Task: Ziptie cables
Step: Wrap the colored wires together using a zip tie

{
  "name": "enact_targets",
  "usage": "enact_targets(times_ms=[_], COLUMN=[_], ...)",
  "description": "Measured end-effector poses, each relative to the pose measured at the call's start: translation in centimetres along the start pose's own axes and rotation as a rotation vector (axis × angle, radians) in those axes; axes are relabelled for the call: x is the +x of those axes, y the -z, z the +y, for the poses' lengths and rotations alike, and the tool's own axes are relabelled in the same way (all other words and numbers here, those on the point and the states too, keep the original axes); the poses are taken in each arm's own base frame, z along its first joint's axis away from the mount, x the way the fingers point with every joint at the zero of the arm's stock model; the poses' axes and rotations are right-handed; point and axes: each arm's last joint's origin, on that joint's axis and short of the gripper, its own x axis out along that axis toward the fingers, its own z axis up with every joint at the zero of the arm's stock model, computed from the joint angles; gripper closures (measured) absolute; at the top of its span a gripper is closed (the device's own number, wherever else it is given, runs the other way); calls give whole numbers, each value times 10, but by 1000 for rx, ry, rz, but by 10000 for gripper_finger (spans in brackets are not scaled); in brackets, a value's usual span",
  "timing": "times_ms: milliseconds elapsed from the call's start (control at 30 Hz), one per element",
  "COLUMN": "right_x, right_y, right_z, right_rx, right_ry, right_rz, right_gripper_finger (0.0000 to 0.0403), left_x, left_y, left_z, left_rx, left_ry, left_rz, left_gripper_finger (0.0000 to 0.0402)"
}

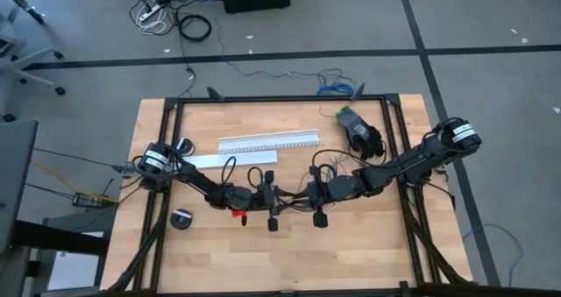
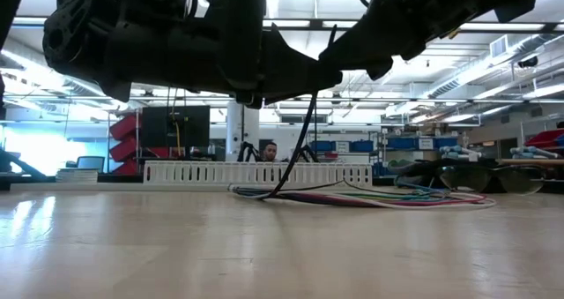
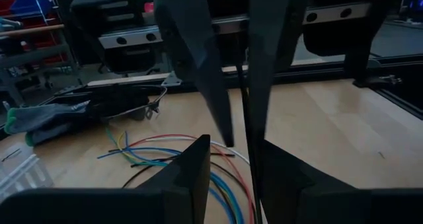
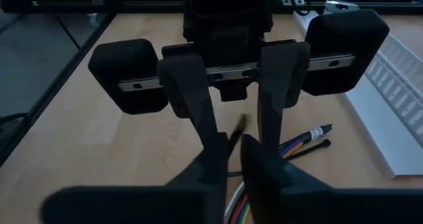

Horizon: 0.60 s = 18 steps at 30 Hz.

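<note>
Right wrist view: your right gripper [image 4: 228,151] has its fingers nearly clenched on the ziptie [image 4: 236,128], facing the left gripper [image 4: 238,135], fingers part-open around the same strip. The cables [image 2: 370,196] lie below on the table [image 2: 264,246]. Keep the strip taut and aligned; don't twist.

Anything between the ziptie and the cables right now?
Nothing visible. The ziptie hangs from where the left hand and right hand meet, down to the cables; the white channel lies behind.
</note>
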Motion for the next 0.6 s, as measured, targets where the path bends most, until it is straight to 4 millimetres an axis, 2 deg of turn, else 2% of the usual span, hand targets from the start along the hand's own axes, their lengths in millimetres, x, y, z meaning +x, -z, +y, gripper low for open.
enact_targets(times_ms=[100, 400, 600], right_x=[0, 0, 0], right_y=[0, 5, 8], right_z=[0, -1, -1], right_rx=[-8, -3, 18], right_ry=[0, 8, 5], right_rz=[0, 47, 84], right_gripper_finger=[397, 402, 402], left_x=[0, 0, -6], left_y=[0, 0, 9], left_z=[0, -1, 1], left_rx=[0, -4, -96], left_ry=[0, 3, 2], left_rz=[0, -1, 56], left_gripper_finger=[301, 297, 282])
